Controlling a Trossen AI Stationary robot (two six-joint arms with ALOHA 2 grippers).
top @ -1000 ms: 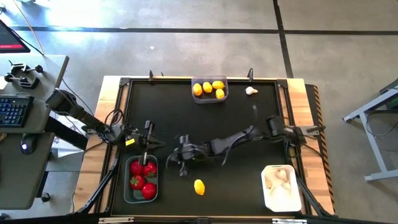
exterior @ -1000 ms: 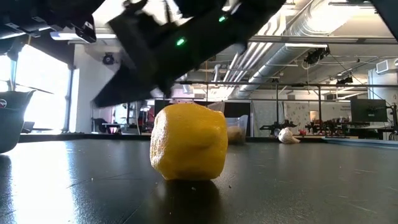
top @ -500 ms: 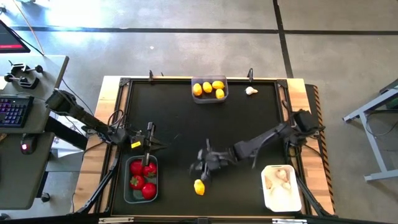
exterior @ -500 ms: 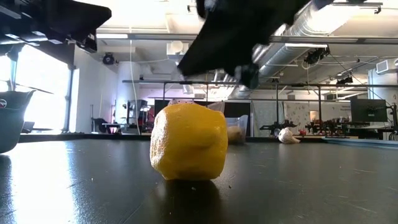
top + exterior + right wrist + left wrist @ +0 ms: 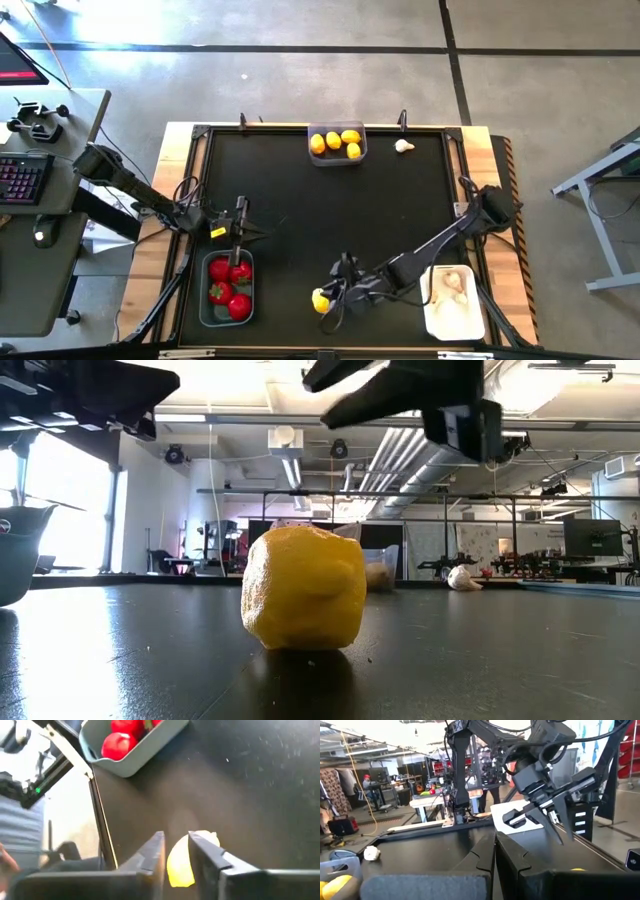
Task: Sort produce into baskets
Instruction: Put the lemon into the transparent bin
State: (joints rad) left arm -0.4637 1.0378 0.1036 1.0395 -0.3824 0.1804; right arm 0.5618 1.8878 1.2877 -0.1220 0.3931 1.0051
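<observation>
Lying flat, lemon (image 5: 319, 301) lengthwise below right end effector (image 5: 174, 854) fingers

The right arm is stretched low and diagonal, its dark two-finger right gripper (image 5: 326, 300) tilted downward, jaws slightly parted. The left arm is held back, its left gripper (image 5: 240, 233) pointed forward, jaws closed together.

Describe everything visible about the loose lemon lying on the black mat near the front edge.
The loose lemon is a yellow, dimpled oval that looks like moulded plastic, with one blunt, flattened end. It rests alone on the black mat, between the basket of red fruit and the white basket. The right tool hangs directly over it, fingers slightly parted and one crossing in front of it in the wrist view; contact cannot be confirmed.
</observation>
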